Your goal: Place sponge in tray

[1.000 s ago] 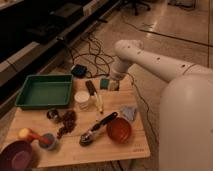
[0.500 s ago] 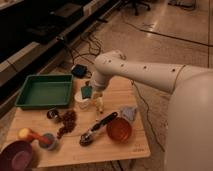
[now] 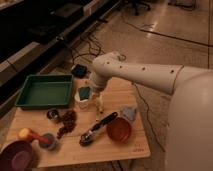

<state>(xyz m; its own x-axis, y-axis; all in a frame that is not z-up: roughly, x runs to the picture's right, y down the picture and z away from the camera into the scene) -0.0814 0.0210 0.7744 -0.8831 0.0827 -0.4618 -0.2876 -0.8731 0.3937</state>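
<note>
The sponge [image 3: 84, 92] is hanging in the air at the end of the arm [image 3: 145, 77], just above a white cup [image 3: 82, 104] and just right of the tray [image 3: 42, 90]. The tool [image 3: 93, 95] is grasping the sponge from its right side and pointing down toward the tabletop [image 3: 75, 150].

The tray is lying open at the tabletop's back left, its right rim sitting close to the cup and its green floor showing bare. Its left and back rims are running close to the tabletop's edges.

In front of the cup, a dark cluster [image 3: 66, 122] is lying on the wood, and a spoon [image 3: 97, 129] is stretching diagonally toward a red bowl [image 3: 119, 130] near the front right. A grey-blue item [image 3: 129, 112] is sitting just behind that bowl. A purple bowl [image 3: 17, 157] is overhanging the front left corner.

A bare strip of wood is running along the front edge, and another is lying under the arm at the back right. Beyond the back edge, a dark box [image 3: 78, 70] and cables [image 3: 90, 47] are lying on the floor.
</note>
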